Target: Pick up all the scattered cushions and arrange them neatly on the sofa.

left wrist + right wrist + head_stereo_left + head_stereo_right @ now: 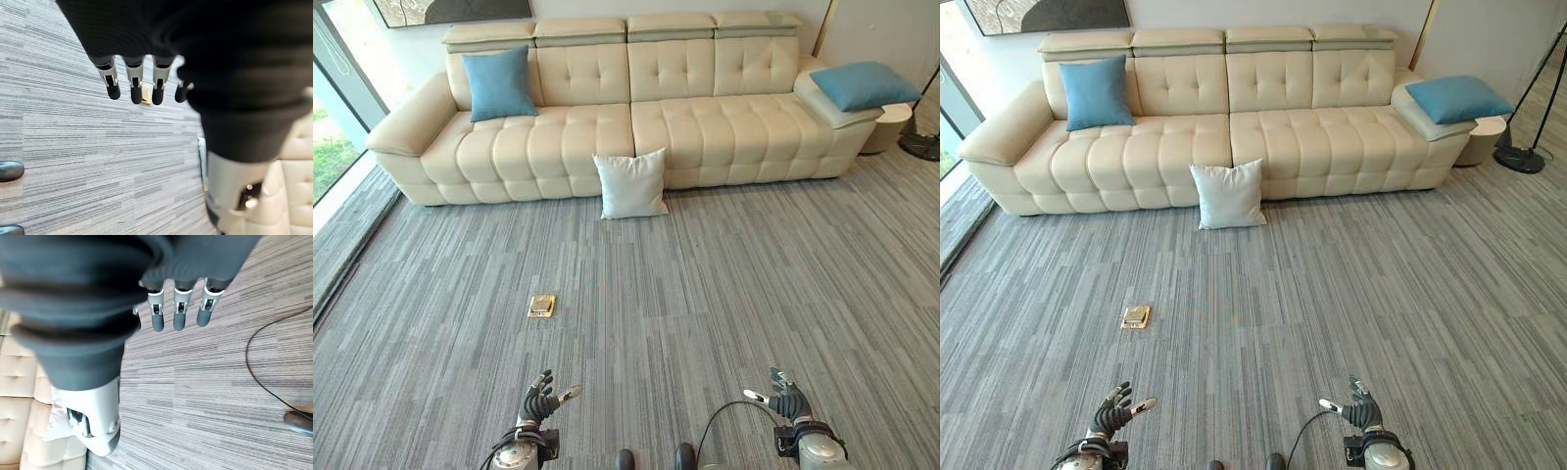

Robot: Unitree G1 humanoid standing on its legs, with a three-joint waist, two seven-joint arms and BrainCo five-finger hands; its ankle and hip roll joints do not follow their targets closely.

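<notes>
Dark fingers frame the bottom of the head views: the left hand (541, 399) at lower left and the right hand (787, 399) at lower right, both relaxed with fingers apart and holding nothing, hanging over grey striped carpet (705, 294). Just beyond the left hand, left of centre, a small brass floor plate (541, 305) sits flush in the carpet. Past mid-frame, the white cushion (631, 184) stands on the floor, leaning against the front of the cream sofa (607, 127). One blue cushion (499, 83) rests upright against the backrest at upper left; a second blue cushion (862, 85) lies on the sofa's far right end, overhanging the armrest.

Risks, as I judge them: the leaning cushion may tip flat if nudged by a single hand, and the overhanging one could slide off if the sofa is jostled. The walk forward looks open. A lamp base (1520, 159) at the right edge narrows room there, and a raised ledge along the window limits the left.
</notes>
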